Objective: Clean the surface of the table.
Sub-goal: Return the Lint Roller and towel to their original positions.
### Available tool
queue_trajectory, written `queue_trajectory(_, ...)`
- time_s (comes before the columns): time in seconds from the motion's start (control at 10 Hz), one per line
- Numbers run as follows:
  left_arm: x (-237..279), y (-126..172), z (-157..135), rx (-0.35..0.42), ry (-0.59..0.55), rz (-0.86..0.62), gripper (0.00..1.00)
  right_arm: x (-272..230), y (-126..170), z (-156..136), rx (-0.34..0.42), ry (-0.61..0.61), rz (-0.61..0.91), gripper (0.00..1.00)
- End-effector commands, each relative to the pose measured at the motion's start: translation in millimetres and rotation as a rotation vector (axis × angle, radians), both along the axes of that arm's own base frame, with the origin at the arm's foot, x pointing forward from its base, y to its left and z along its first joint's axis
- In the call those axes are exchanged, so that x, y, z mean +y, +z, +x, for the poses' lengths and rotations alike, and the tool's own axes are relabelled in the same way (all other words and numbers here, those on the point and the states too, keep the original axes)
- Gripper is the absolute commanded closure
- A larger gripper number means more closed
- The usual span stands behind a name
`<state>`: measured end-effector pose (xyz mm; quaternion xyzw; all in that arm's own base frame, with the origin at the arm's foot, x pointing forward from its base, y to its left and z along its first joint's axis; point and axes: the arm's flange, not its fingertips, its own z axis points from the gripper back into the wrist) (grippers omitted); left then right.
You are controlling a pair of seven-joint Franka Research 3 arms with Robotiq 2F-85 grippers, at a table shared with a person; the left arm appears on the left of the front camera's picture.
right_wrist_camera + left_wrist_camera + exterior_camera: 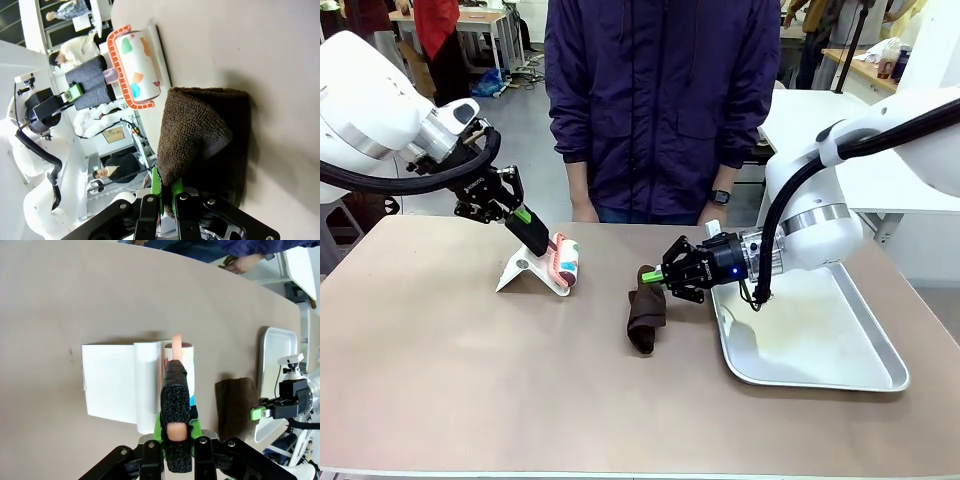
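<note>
Broadly, the table point(470, 370) spreads under both arms. Right gripper point(651, 277) pinches a brown cloth point(644, 318) above it; left gripper point(546, 246) clamps a lint roller's handle point(176, 347) over its white stand point(525, 272).

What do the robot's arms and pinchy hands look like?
Both arms are smooth, rounded and white with silver rings and black cables. The left gripper and right gripper are black with bright green pads; a small blue light glows on the right one.
</note>
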<state>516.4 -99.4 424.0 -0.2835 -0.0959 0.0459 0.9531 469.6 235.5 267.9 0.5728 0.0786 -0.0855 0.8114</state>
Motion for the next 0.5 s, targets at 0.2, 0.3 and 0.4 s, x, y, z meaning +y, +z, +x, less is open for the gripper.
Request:
queue_trajectory(0.2,-4.0,-1.4,12.7,0.029,0.009,0.033,0.77,4.1,-6.1,7.9,-0.011,-0.028,0.036,0.91)
queue_trajectory(0.3,-4.6,-2.3,14.3,0.040,0.010,0.041,0.77,3.8,-6.9,9.1,-0.001,-0.028,0.034,0.91)
queue_trajectory(0.4,-4.0,-3.2,15.5,0.054,0.010,0.047,0.77,3.4,-7.4,10.2,0.010,-0.022,0.044,0.65)
